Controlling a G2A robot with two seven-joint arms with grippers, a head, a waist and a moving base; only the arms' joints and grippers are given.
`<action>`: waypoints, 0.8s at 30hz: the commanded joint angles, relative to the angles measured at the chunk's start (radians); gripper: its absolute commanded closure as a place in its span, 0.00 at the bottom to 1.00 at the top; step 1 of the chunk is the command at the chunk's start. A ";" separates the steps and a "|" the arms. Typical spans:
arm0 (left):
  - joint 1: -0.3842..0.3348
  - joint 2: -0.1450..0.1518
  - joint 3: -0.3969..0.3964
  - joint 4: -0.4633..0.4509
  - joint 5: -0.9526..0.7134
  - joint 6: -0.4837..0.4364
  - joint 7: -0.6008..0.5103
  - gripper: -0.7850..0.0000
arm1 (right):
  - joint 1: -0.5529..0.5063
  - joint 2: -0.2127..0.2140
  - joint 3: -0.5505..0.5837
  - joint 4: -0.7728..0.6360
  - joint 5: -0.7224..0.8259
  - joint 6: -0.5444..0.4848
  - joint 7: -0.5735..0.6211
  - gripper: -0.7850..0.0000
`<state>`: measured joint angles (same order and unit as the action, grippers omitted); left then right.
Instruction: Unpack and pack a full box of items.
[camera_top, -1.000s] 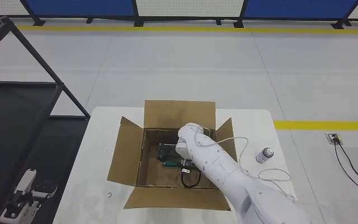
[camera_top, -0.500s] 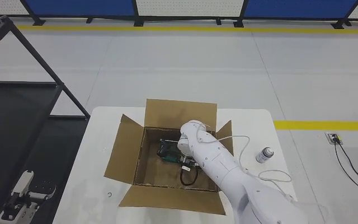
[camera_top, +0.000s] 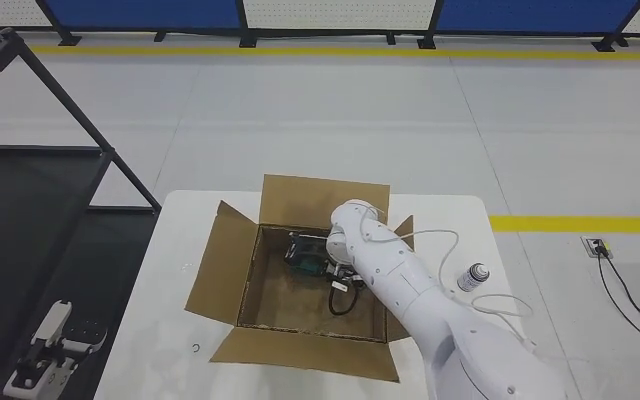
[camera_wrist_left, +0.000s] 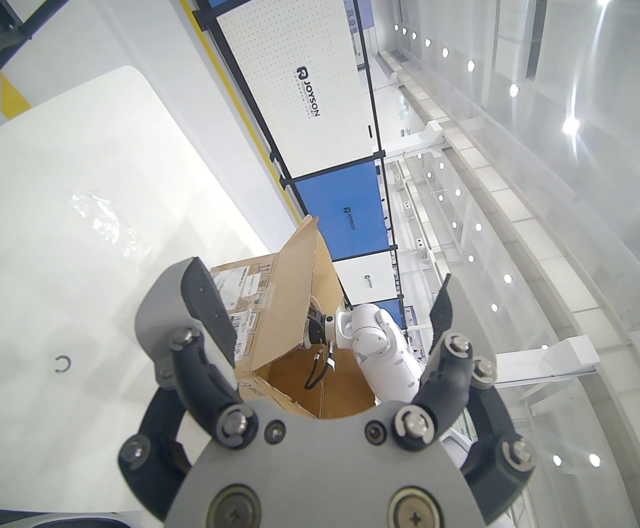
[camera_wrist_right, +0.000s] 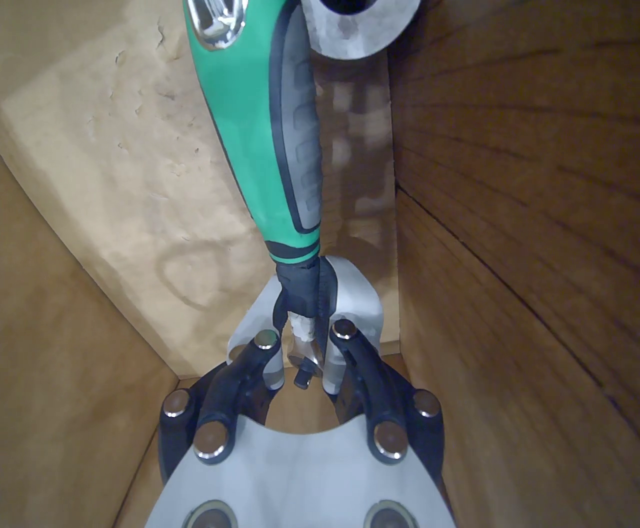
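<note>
From above: open cardboard box (camera_top: 322, 198) at the middle of the white table (camera_top: 170, 250), all four flaps splayed outward. Right arm (camera_top: 400, 290) reaching down into the box from its right side, wrist low by the back right corner. Green-handled tool (camera_top: 303, 252) just beyond the wrist, inside the box near the back wall, with a black cable loop hanging below the wrist. Small can (camera_top: 473, 277) upright on the table to the right of the box, apart from it. Tiny open ring (camera_top: 196, 348) on the table off the box's front left corner.

From the left wrist: left gripper (camera_wrist_left: 320, 290) spread wide, nothing between the pads, held off to the side of the table and facing the box's labelled outer wall. Right arm visible farther off, dipping into the box.

From the right wrist: right gripper (camera_wrist_right: 302, 305) closed tight on the black end of the tool, green and grey grip running away from the fingers. Brown box walls close on every side, floor of the box beneath the tool
</note>
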<state>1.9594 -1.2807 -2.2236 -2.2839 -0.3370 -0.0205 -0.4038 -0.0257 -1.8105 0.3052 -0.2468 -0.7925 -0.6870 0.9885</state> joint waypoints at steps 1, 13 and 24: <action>-0.002 0.000 0.001 0.002 0.003 0.003 -0.001 0.00 | 0.000 0.006 0.002 -0.010 -0.006 -0.009 -0.002 1.00; -0.017 0.000 0.013 0.008 0.015 0.019 -0.005 0.00 | -0.002 0.069 0.023 -0.157 -0.062 -0.059 -0.050 1.00; -0.038 0.002 0.026 0.003 0.032 0.038 -0.015 0.00 | -0.102 0.248 0.156 -0.599 -0.140 0.012 -0.043 1.00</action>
<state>1.9234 -1.2792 -2.1991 -2.2804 -0.3068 0.0156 -0.4182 -0.1065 -1.5883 0.4346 -0.7655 -0.9253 -0.6951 0.9285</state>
